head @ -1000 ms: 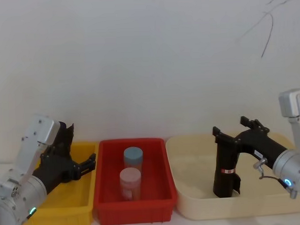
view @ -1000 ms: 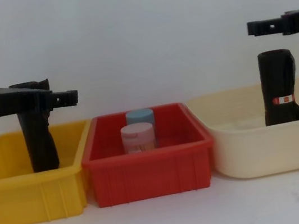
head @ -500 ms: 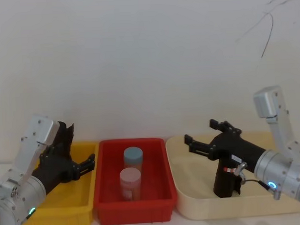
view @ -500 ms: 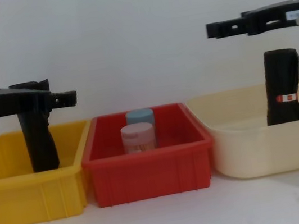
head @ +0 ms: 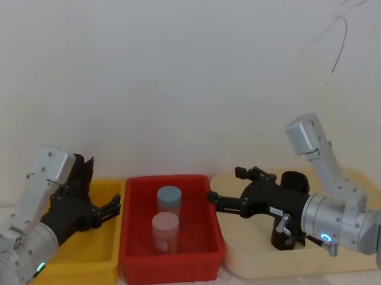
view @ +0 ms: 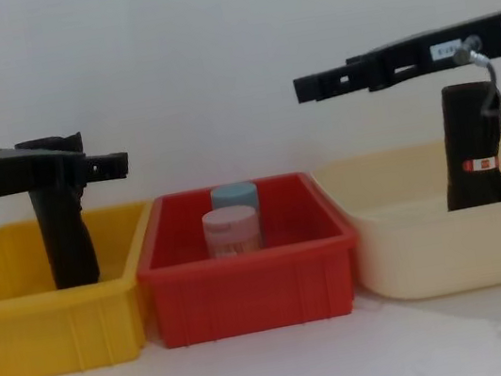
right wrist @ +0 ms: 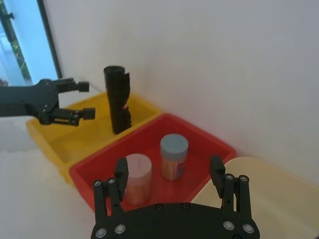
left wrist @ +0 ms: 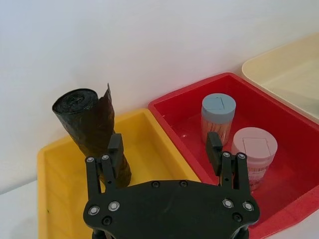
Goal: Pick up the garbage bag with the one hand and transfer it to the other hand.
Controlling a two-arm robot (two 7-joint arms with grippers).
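Garbage bag (view: 473,157) stands upright in cream tub (view: 433,259), below and behind the spread, empty fingers of right gripper (right wrist: 168,165); left gripper (left wrist: 165,144) likewise spread, so no grasp exists yet.

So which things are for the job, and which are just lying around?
For the job: garbage bag, left gripper, right gripper.
Just lying about: second black roll, blue-lidded jar, pink-lidded jar, red bin, yellow bin, cream bin.

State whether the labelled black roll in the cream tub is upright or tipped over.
Upright: the garbage bag stands on end on the floor of the cream tub.
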